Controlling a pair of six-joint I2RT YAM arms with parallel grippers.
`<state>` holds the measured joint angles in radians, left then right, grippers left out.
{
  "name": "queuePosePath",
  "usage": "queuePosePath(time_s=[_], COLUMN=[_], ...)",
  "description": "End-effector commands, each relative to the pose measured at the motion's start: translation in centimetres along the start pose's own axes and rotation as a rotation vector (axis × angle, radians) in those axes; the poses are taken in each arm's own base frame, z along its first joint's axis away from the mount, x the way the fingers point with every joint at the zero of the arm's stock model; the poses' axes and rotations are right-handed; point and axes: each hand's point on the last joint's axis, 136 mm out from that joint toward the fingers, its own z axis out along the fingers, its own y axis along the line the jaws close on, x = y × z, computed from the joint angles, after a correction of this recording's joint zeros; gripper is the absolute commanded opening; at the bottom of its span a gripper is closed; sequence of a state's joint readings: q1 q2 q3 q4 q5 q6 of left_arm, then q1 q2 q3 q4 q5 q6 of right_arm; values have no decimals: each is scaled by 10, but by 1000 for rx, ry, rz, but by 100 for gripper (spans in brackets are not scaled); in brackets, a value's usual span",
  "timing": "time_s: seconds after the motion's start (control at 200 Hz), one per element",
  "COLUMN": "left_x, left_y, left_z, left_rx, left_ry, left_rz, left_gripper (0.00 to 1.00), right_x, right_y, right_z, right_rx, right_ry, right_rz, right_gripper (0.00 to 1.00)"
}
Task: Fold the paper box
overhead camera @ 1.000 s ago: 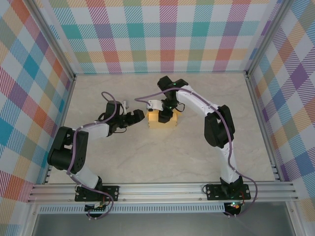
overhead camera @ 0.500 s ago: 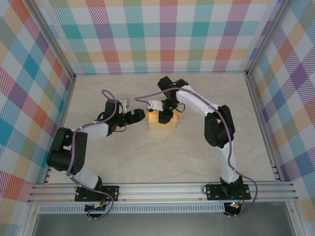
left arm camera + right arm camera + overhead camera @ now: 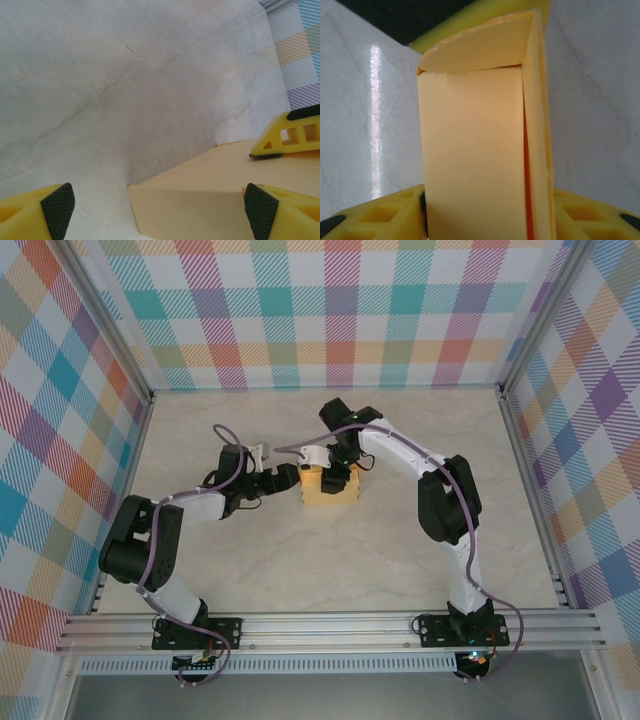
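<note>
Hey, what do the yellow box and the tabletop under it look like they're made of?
The paper box looks like thin matte card, yellow-orange: its panels show thin cut edges and sharp creases. The table looks like smooth marble-patterned material, with fine veins and a light glare; stone or laminate, I cannot tell.

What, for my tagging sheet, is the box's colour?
Plain pale yellow-orange, unprinted. The box shows best in the right wrist view.
</note>
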<state>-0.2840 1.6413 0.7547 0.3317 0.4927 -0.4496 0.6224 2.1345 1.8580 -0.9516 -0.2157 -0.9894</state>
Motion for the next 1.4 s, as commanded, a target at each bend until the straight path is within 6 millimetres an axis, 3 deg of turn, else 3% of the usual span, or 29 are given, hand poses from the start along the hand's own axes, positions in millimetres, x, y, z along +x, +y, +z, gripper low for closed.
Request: queuePosePath(time_s=[0.0, 0.295, 0.62, 1.08, 1.304, 1.394], left_x=[6, 16, 14, -27, -44, -53], left_y=[5, 19, 19, 10, 1, -16], left_z=[8, 14, 9, -14, -26, -34], left_rx=[-10, -41, -52, -58, -35, 35], left_ry=[12, 24, 1, -136, -225, -321], left_rz=[-21, -62, -67, -108, 61, 299], left_gripper=[89, 88, 88, 100, 100, 100], right_x=[19, 20, 25, 31, 30, 31], right_y=[13, 0, -5, -7, -2, 0], right_z=[23, 25, 28, 40, 39, 35], right_rx=[-53, 90, 261, 291, 235, 186], right_ry=[50, 51, 61, 66, 49, 30], right_rz=[-1, -88, -166, -181, -183, -160], right_gripper=[54, 54, 52, 50, 48, 47])
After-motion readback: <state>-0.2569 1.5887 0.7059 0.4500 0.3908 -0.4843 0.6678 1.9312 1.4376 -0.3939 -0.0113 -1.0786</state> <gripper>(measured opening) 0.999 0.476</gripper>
